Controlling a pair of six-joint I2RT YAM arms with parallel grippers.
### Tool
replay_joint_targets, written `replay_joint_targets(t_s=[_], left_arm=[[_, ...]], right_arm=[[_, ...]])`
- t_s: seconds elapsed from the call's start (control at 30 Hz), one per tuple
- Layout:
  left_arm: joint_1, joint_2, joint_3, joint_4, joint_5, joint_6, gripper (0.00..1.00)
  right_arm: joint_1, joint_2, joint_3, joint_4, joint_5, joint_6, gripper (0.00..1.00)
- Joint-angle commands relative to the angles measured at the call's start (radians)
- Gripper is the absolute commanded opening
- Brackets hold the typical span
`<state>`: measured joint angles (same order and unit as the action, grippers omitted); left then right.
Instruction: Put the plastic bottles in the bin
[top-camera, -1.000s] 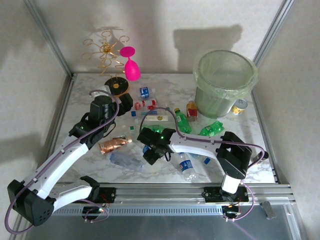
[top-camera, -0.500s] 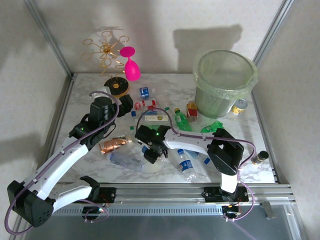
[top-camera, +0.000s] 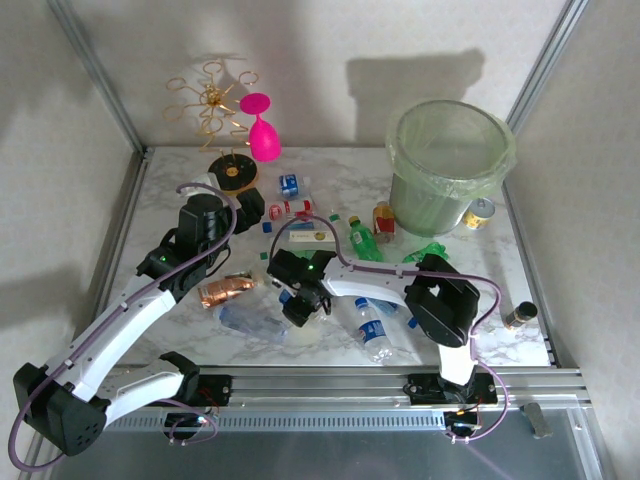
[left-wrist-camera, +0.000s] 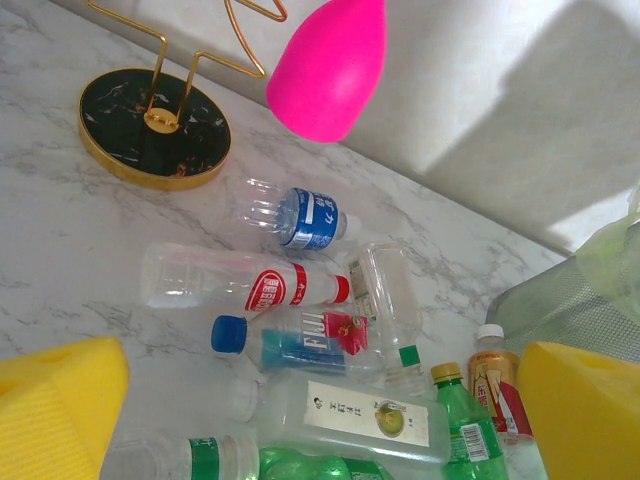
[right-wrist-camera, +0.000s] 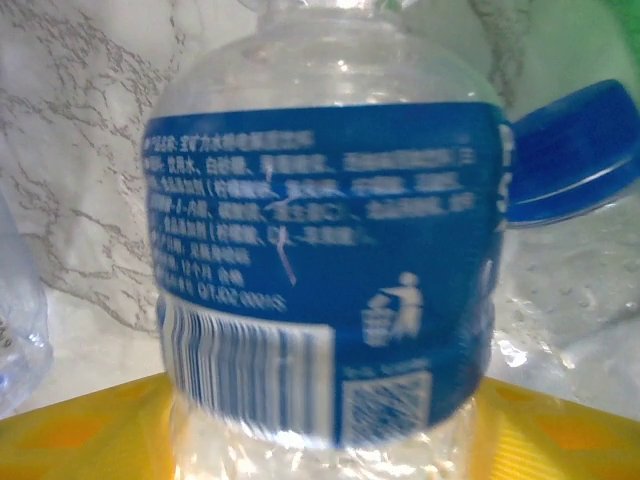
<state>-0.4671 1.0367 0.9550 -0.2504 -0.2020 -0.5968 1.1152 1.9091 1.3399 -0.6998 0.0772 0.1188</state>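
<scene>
From above: reaches with the right gripper down among bottles lying well left of the bin and nearer the arms than it; cannot tell there how wide the jaws stand; parks the left gripper farther left of the bin, holding nothing.

From the left wrist: shows pads spread to the full, empty between; looks down on bottles strewn left of the bin, a red-label bottle among them.

From the right wrist: crowds close on a blue-label bottle, with a pad on either side of its lower half; cannot tell whether the jaws have closed on it or merely bracket it.

To do it well: centre on the label band, not the tapering shoulder; close firmly, but expect thin plastic to buckle and slip; lift straight up to clear neighbours, a blue cap just beside; carry right, past the bin's rim, before letting go; likely a light, springy load.
</scene>
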Motion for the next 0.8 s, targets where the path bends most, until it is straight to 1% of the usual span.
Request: replay_joint_targets(t_s=[0.0,0.1,0.13,0.27,0.37,0.43,0.53,0.6,0.67,0.77], left_arm=[[0.002,-0.019,-0.005,0.010,-0.020,-0.007,0.99],[0.002,-0.026,-0.007,0.011,-0.025,-0.006,0.99],[0.002,-0.026,-0.007,0.011,-0.024,-0.006,1.00],[0.002,-0.027,-0.004,0.010,-0.027,-0.003,1.00],[0.002,-0.026,-0.004,0.012,-0.032,-0.003,0.99],[0.002,-0.027,0.000,0.009,-0.037,-0.003,0.99],[0.002,-0.036,0.012,-0.006,-0.038,-0.018,1.00],[0.002,-0.062,0.017,-0.004,-0.029,-0.020,1.00],[0.002,-0.087,0.031,-0.012,-0.036,-0.014,1.00],[0.002,-0.117,0.057,-0.030,-0.039,-0.017,1.00]], right_arm=[[0.000,0.039,0.003,0.000,-0.045,0.008,0.71],[0.000,0.041,0.009,0.000,-0.045,0.008,0.68],[0.000,0.042,0.010,0.000,-0.042,0.008,0.65],[-0.001,0.033,0.007,-0.001,-0.043,0.008,0.49],[-0.001,0.000,0.000,0.001,-0.045,0.010,0.44],[0.000,-0.028,-0.001,-0.004,-0.043,0.012,0.39],[0.000,-0.091,-0.008,-0.004,-0.049,0.012,0.36],[0.004,-0.154,-0.019,0.011,-0.056,0.012,0.34],[0.004,-0.218,-0.030,0.034,-0.065,0.014,0.34],[0.004,-0.314,-0.029,0.056,-0.030,0.028,0.31]])
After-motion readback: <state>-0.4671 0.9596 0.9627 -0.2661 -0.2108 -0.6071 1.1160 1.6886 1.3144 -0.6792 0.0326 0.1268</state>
